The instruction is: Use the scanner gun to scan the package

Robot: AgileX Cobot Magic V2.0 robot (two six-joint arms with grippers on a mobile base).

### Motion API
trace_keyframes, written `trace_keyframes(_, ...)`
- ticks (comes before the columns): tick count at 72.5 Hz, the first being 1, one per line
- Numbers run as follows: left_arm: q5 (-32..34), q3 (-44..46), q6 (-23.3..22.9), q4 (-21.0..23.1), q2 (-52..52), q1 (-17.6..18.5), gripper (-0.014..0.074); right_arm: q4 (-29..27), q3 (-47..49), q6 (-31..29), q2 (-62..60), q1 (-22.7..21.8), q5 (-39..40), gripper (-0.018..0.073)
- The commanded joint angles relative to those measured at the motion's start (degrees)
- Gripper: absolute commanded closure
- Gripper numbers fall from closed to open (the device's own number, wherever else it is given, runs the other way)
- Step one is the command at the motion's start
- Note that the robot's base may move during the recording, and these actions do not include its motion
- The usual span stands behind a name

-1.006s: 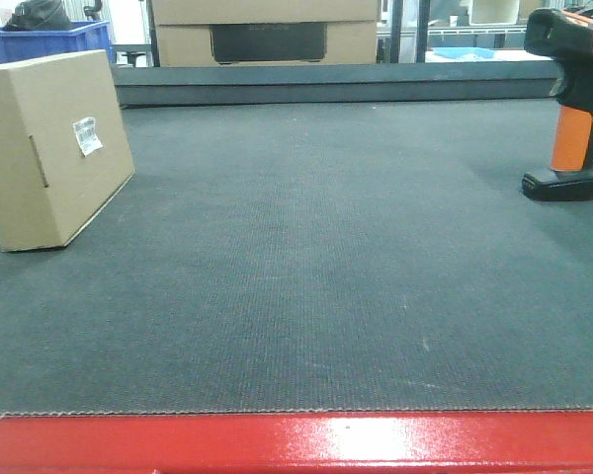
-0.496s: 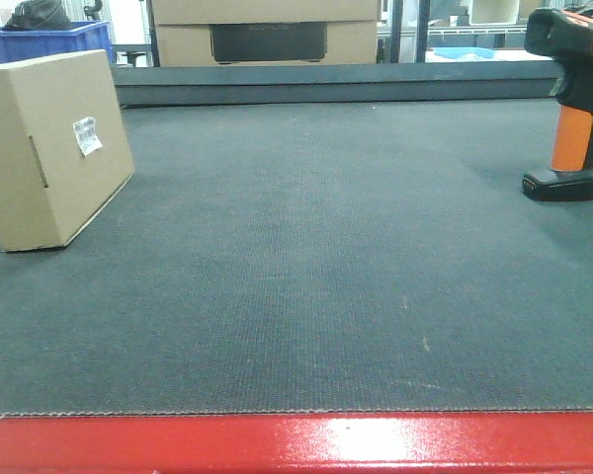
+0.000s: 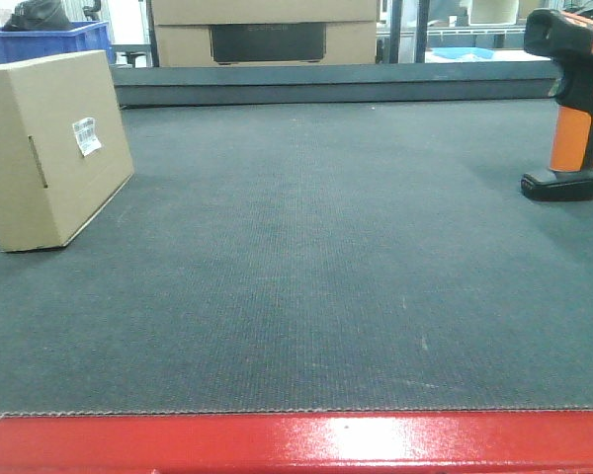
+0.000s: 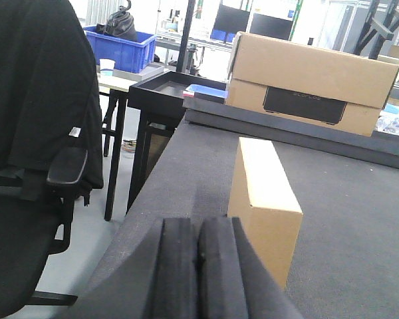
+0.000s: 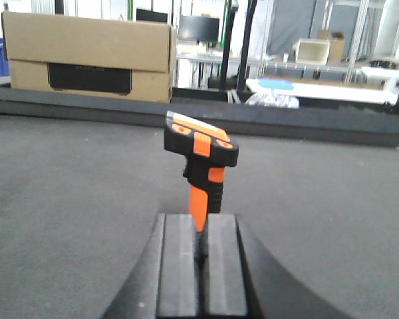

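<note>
Nothing moved, brown package (image 3: 54,148) white-labelled, orange scanner gun (image 3: 571,104) upright

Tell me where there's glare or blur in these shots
Front view: glare on the glossy red table edge; the white barcode label is too soft to read. Right wrist view: the orange-handled scanner gun is slightly soft. Left wrist view: bright, washed-out background.

One package (image 3: 54,148) stands left of the scanner gun (image 3: 571,104), well apart from it. One scanner gun is present. One larger carton with a dark panel (image 3: 267,32) sits behind and left of the scanner gun. One blue bin (image 3: 49,41) sits farthest left of it, behind the package.
</note>
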State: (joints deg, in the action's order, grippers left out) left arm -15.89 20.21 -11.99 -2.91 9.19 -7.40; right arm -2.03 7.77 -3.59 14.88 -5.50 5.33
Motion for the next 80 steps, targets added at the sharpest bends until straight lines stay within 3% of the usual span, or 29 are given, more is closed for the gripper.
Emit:
trace_keyframes(1,0.7,-0.1,0.1,-0.2,-0.4,-0.2,0.0707,-1.3,-1.5,-1.5,-0.2,0.2,3.8,0.072)
trace_keyframes(27,0.7,-0.1,0.1,-0.2,-0.4,-0.2,0.0707,-1.6,-2.0,-0.9,-0.6,6.9,-0.8,0.072)
trace_keyframes(35,0.7,-0.1,0.1,-0.2,-0.4,-0.2,0.0707,-1.6,-2.0,-0.9,-4.8,6.1,-1.8,0.072)
trace_keyframes(49,0.7,-0.1,0.1,-0.2,-0.4,-0.2,0.0707,-1.6,-3.1,-0.9,-14.9,2.7,-13.8,0.072)
trace_keyframes(69,0.7,-0.1,0.1,-0.2,-0.5,-0.2,0.0707,-1.9,-5.5,-0.9,-14.9,2.7,-14.1,0.072)
trace_keyframes(80,0.8,-0.1,0.1,-0.2,-0.5,-0.2,0.0707,-4.0,-7.8,-0.9,-14.9,2.7,-10.1,0.072)
